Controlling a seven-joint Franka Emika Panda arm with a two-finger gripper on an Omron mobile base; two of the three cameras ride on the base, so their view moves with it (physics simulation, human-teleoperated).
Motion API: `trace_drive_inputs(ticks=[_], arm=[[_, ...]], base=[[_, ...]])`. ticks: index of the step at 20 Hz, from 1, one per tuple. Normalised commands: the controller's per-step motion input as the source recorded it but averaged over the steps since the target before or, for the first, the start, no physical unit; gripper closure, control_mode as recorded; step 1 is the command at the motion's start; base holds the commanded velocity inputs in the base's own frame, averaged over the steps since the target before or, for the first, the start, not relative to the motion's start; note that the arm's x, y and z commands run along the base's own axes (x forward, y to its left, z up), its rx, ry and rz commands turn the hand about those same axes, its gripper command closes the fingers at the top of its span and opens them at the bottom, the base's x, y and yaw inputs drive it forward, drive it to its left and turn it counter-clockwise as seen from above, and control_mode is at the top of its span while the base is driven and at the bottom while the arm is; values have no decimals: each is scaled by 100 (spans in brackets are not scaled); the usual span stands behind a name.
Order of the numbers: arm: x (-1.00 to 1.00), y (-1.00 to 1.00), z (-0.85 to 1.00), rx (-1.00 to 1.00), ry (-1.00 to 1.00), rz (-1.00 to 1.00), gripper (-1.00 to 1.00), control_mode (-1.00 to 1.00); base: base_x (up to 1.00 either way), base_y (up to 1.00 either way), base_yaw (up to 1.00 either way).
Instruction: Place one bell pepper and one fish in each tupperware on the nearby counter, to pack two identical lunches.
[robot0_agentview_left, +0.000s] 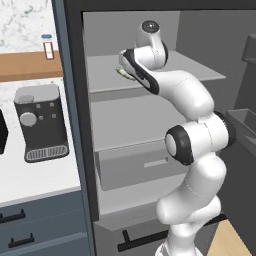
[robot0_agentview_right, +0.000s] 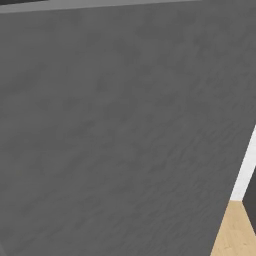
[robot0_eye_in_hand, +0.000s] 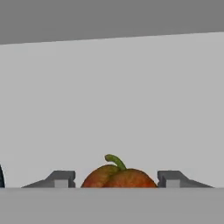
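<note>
Straddling bell pepper (robot0_eye_in_hand: 117, 175), gripper (robot0_eye_in_hand: 117, 179) fingers apart, not clamped; looks light, waxy, rounded, so pinch mid-body.

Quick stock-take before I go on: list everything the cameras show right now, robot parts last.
bell pepper: one, red-orange with a green stem, on the grey fridge shelf, between the finger tips with a gap on each side.
fridge: one, grey inside with a dark frame, open; upper shelf and a drawer below.
coffee machine: one, dark grey, on the counter.
counter: one, white top over slate-blue drawer fronts with black handles, left of the fridge.
small bottle: one, white with a red label, on the brown wooden wall shelf.
floor: light wood, lower right.
gripper: one, dark finger tips, jaws apart around the pepper.
arm: one, white with dark joints, reaching into the fridge.
</note>
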Motion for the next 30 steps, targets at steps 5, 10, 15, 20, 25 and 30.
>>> trace_drive_inputs(ticks=[5, 10, 15, 20, 25, 30], arm=[[-36, -35, -99, -10, 7, -26, 100, -100], [-38, -34, -75, -5, 4, -22, 100, -100], [-87, -2, 25, -1, -20, -4, 100, -100], [-100, 0, 81, 0, 1, -4, 100, -100], [-100, 0, 63, 0, 9, -6, 100, -100], [-100, 0, -9, -3, 11, -7, 100, -100]], base=[[0, 0, 0], [0, 0, 0], [0, 0, 0], [0, 0, 0], [0, 0, 0], [0, 0, 0]])
